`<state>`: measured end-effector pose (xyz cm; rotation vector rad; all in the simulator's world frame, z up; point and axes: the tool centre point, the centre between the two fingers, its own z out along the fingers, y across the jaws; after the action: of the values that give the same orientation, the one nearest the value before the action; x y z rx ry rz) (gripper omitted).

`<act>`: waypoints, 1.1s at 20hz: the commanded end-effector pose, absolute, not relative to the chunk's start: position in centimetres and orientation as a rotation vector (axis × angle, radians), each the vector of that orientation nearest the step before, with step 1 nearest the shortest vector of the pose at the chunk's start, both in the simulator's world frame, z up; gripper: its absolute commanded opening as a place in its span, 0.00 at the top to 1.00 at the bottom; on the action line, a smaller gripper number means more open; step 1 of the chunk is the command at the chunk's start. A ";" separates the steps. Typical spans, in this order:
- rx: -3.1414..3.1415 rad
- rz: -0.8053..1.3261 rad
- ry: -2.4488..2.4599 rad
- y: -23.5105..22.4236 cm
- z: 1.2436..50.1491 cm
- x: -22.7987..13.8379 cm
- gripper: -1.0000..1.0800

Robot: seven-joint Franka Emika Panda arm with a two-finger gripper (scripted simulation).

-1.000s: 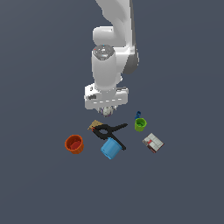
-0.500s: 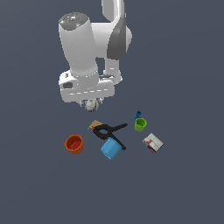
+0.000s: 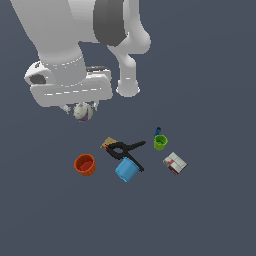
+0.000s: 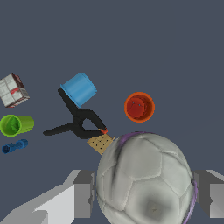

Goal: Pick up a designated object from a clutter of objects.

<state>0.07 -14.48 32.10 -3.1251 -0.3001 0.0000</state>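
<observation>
Exterior view: the Panda arm's gripper [image 3: 81, 109] hangs well above the floor, its jaws closed on the small off-white ball [image 3: 82, 113] with a purple patch, lifted clear of the clutter below. Wrist view: the seamed ball [image 4: 146, 179] fills the space between the two grey fingers [image 4: 83, 200], touching both. On the floor, toward the exterior view's right of the ball, the black clamp [image 3: 127, 152] lies against the blue cup [image 3: 125, 170], a small tan piece [image 3: 108, 144] at its tip. The orange cup [image 3: 85, 164] sits apart at left; the green cup [image 3: 160, 142], a small blue bit [image 3: 158, 131] and the red-and-white box [image 3: 175, 163] lie at right.
</observation>
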 end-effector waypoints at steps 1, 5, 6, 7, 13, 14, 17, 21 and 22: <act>-3.126 0.000 -0.301 -15.7 33.8 0.8 1.00; -3.126 0.000 -0.301 -17.4 36.1 1.9 1.00; -3.126 0.000 -0.301 -17.8 36.6 2.2 1.00; -3.127 0.000 -0.301 -18.2 37.1 2.5 1.00; -3.127 0.000 -0.301 -20.0 39.5 3.7 1.00; -3.127 0.000 -0.301 -20.2 39.8 3.9 1.00; -3.127 0.000 -0.301 -20.8 40.5 4.3 1.00; -3.127 0.000 -0.301 -21.2 41.2 4.6 1.00; -3.127 0.000 -0.301 -21.3 41.3 4.7 1.00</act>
<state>4.57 -21.15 40.98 -3.1270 -0.3004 0.0019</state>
